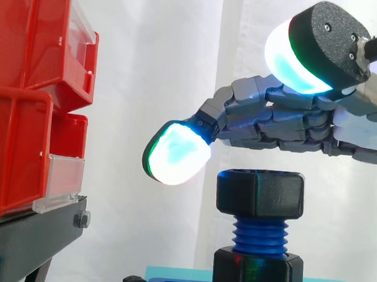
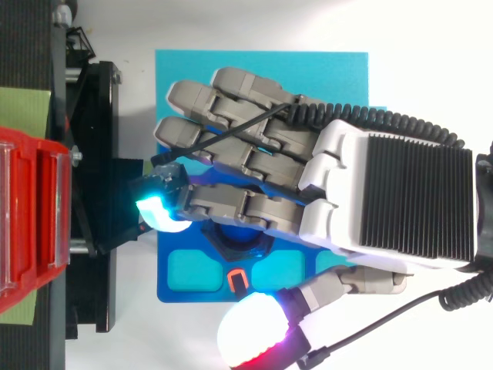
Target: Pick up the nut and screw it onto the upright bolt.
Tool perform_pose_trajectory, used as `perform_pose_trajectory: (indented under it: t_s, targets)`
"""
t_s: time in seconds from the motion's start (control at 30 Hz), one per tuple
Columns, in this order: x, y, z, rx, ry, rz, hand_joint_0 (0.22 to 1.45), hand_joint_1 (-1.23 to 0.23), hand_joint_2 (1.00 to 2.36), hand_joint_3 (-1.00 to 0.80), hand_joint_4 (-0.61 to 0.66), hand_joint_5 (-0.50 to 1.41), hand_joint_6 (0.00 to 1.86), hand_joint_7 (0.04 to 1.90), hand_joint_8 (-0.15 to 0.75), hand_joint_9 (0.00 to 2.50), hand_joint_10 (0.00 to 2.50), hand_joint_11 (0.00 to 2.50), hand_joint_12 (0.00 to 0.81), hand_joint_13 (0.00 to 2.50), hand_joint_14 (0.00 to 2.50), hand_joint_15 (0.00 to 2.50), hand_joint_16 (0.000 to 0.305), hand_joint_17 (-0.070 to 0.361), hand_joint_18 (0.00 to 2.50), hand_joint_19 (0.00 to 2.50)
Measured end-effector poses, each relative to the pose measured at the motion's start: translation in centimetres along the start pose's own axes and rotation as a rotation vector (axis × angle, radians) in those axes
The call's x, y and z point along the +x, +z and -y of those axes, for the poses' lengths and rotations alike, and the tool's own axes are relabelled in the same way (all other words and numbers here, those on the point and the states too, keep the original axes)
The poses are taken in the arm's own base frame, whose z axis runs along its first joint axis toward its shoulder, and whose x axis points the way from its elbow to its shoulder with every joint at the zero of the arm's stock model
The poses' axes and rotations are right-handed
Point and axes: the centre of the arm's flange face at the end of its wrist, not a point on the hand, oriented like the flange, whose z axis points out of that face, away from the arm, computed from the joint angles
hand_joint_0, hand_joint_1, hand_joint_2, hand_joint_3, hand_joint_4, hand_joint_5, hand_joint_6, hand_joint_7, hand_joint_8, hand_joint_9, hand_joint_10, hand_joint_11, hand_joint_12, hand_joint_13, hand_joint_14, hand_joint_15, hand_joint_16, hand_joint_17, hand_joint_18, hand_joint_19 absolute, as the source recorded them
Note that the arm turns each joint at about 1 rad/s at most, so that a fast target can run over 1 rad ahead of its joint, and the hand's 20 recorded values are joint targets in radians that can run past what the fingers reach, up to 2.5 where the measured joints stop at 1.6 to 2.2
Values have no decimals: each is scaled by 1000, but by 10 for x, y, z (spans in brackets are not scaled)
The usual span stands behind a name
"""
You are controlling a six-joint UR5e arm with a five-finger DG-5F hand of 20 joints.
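Right now the hand (image 1: 295, 127) lies flat and open above the nut (image 1: 260, 193), fingers stretched out level and clamped on nothing; a clear gap shows between them and the nut's top face. The nut sits on the upper end of the upright bolt (image 1: 259, 234), with several blue threads bare between it and the black hex collar (image 1: 256, 273) at the foot, which stands on the blue plate (image 2: 181, 289). So judge the step in hand as turning the nut down, not fetching it. One glowing pad (image 1: 177, 154) droops just beside the nut's upper left corner, near but not touching. From above, the fingers cover most of the nut, so trust the side view for height. To do this well, lower the hand straight, curl fingers and thumb onto opposite flats, and grip lightly enough to hold the nut square to the threads; a tilted nut will likely bind. Turn in short strokes, release, regrip. Keep clear of the red bins (image 1: 21, 93) off to the side
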Motion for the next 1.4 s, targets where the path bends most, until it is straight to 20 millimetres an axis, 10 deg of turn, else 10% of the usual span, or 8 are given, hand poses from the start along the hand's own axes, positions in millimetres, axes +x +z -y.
perform_pose_trajectory:
  t_s: [0.77, 1.4]
  targets:
    - [-3, 0, 15, 18, -6, -10, 479, -72, 1000, -500, 243, -45, 504, 1166, 266, 530, 0, 0, 334, 283, 0, 0, 40, 91, 72, 0]
    - [-10, 2, 42, 11, -14, -13, 498, -127, 1000, -500, 52, 78, 503, 1373, 205, 1054, 0, 0, 270, 601, 0, 0, 32, 71, 422, 0]
